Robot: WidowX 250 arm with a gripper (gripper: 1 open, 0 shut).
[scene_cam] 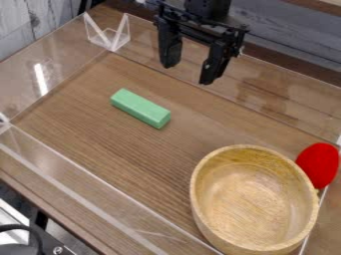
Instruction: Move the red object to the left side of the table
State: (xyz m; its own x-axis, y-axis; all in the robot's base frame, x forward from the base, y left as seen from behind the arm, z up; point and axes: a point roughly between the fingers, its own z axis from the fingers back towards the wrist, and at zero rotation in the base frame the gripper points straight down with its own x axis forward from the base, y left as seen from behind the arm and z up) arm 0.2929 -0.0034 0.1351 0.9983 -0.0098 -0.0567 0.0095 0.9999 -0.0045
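The red object (318, 162) is a small rounded toy at the right edge of the table (120, 139), touching or just beside the wooden bowl's right rim. My gripper (190, 65) hangs over the back middle of the tabletop, pointing down, its two black fingers (170, 52) spread apart with nothing between them. It is well away from the red object, up and to the left of it.
A round light wooden bowl (253, 201) fills the front right corner. A green rectangular block (140, 109) lies left of centre. Low clear acrylic walls (107, 33) edge the table on the left, front and back.
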